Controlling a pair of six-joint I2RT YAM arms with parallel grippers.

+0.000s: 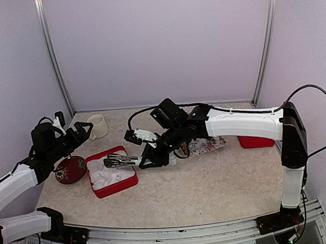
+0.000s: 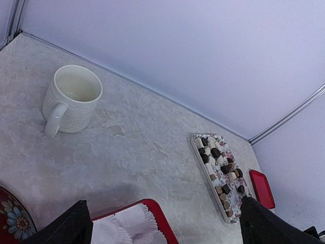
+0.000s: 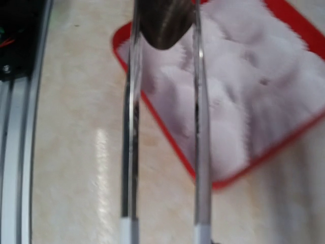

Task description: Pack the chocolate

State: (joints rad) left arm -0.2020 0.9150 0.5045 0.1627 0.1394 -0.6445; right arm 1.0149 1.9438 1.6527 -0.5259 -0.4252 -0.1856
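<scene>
Chocolate piece [image 3: 162, 23], a dark one, is sitting pinched in the tongs [image 3: 131, 127] that the right gripper [image 1: 153, 154] is clamping, hanging over the red box [image 3: 264, 153] of paper cups [image 3: 244, 86]. Left gripper [image 2: 162, 203] is hovering wide open; other chocolates [image 2: 221, 165] are lying on the patterned tray [image 2: 207, 175].

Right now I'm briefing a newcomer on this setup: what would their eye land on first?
The right hand holds metal tongs over the red box of white paper cups, left of centre. The tongs pinch a dark chocolate piece; behind the arm sits a patterned tray of chocolates.
</scene>
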